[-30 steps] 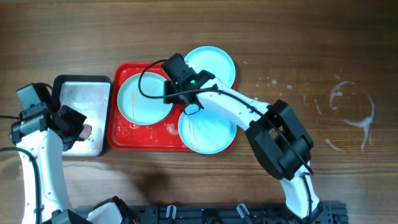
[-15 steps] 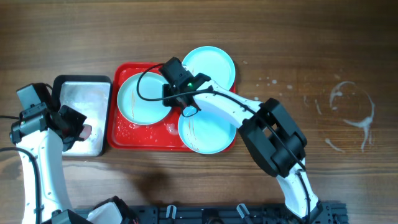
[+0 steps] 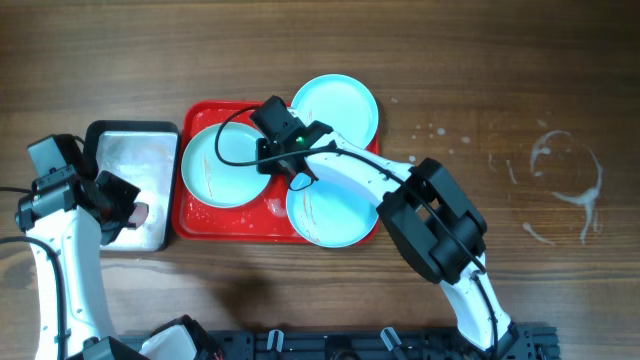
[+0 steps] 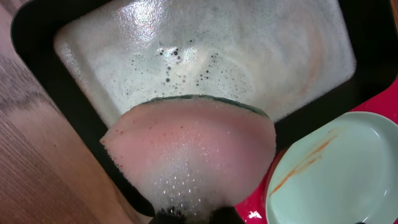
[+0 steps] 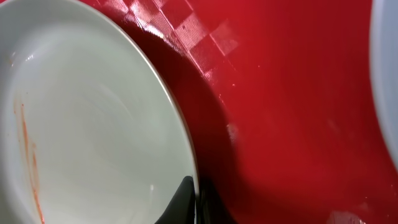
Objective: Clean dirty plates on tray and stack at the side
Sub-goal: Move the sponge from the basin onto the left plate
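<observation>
Three pale aqua plates lie on and around the red tray [image 3: 240, 222]. The left plate [image 3: 215, 165] carries a reddish smear. Another plate [image 3: 340, 100] overhangs the tray's far right corner, and a smeared third [image 3: 330, 212] sits at the near right. My right gripper [image 3: 264, 156] is shut on the left plate's right rim; in the right wrist view the fingers [image 5: 186, 198] pinch that rim, with the plate [image 5: 87, 118] resting on the tray [image 5: 298, 93]. My left gripper [image 3: 122, 208] is shut on a pink foamy sponge [image 4: 189, 152] over the metal pan [image 3: 130, 160].
The black-rimmed pan [image 4: 205, 56] holds soapy foam and stands just left of the tray. The left plate's edge [image 4: 339, 174] shows in the left wrist view beside the tray's lip [image 4: 258, 208]. Water marks [image 3: 565, 185] lie on the wooden table at the right.
My right gripper has moved a little left and shut on the left plate's rim, and the plate has slid slightly left. The left arm has not moved.
</observation>
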Robot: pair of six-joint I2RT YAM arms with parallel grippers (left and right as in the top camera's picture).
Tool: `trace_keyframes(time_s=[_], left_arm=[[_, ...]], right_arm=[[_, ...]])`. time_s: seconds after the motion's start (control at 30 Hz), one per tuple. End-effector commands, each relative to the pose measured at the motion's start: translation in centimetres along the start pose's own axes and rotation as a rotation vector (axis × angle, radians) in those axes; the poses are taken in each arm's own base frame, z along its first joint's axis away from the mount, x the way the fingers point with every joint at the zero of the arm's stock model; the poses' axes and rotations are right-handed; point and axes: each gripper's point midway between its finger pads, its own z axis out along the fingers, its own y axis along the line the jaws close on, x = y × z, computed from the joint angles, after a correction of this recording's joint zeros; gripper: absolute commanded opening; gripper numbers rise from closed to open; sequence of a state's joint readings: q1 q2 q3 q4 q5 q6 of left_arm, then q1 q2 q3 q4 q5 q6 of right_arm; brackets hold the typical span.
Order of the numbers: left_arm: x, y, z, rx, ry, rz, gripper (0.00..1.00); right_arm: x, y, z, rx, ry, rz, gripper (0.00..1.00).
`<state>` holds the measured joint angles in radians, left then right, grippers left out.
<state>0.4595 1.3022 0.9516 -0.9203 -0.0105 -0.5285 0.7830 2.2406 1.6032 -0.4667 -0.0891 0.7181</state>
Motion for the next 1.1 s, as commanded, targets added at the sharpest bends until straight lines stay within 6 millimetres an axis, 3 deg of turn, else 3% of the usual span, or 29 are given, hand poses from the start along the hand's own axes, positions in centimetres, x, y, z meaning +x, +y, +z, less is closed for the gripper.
trace_keyframes(time_s=[0.0, 0.2, 0.3, 0.57, 0.73, 0.87, 0.97, 1.07], left_arm=[[-0.8, -0.3, -0.7, 0.012, -0.031, 0.017, 0.04], [-0.2, -3.0, -1.2, 0.161, 0.011, 0.15, 0.04], [-0.8, -4.0, -1.4, 0.205, -0.018, 0.184, 0.04], [-1.9, -4.4, -0.4, 0.199, -0.035, 0.118, 0.04], [0.4, -7.9, 0.4, 0.282, 0.031, 0.227, 0.04], [3.1, -11.9, 1.7, 0.326, 0.053, 0.403, 0.04], [5.1, -14.5, 3.4, 0.327, 0.048, 0.532, 0.04], [6.8, -15.6, 5.8, 0.271, 0.042, 0.636, 0.04]], right_arm=[[3.6, -1.8, 2.3, 0.045, 0.131, 0.007, 0.04], [4.8, -2.4, 1.9, 0.05, 0.204, 0.022, 0.04], [5.0, -2.5, 1.9, 0.052, 0.212, 0.018, 0.04], [5.0, -2.5, 1.9, 0.052, 0.211, 0.018, 0.04], [4.8, -2.6, 1.9, 0.05, 0.209, 0.021, 0.04], [4.8, -2.6, 1.8, 0.048, 0.21, 0.024, 0.04], [4.7, -2.6, 1.9, 0.047, 0.208, 0.025, 0.04], [4.7, -2.6, 1.9, 0.046, 0.207, 0.021, 0.04]])
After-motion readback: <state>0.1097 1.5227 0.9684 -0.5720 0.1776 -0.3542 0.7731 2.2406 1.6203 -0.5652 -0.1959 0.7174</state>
